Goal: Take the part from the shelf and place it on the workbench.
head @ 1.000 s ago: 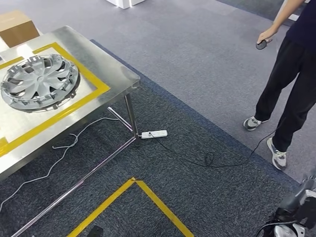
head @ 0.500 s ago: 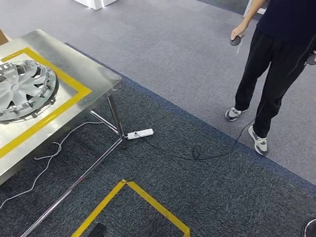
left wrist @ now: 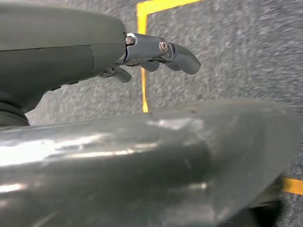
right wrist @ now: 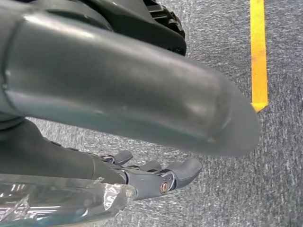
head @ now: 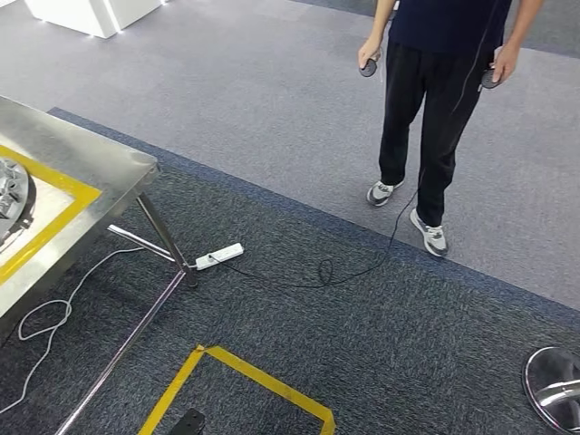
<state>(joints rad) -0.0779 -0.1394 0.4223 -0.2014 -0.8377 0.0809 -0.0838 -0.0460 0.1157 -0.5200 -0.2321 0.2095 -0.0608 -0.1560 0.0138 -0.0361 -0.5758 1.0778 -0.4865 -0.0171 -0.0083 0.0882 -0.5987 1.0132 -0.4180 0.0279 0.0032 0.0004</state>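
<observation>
Nearest: left hand (left wrist: 150, 54) hanging over dark carpet (head: 383, 353), fingers (left wrist: 182, 56) loosely extended, empty. Right hand (right wrist: 153, 177) likewise over carpet, fingers spread, holding nothing. Yellow floor tape (head: 260, 381) just ahead. Left of that: steel counter (head: 102, 163) with yellow border, carrying the part, a silver wheel cover (head: 10, 195), lying flat, face up, mostly cut off at frame edge; round, no long axis discernible. White power strip (head: 218, 256) beside counter leg. Farthest: standing person (head: 438, 100), controller in each hand.
</observation>
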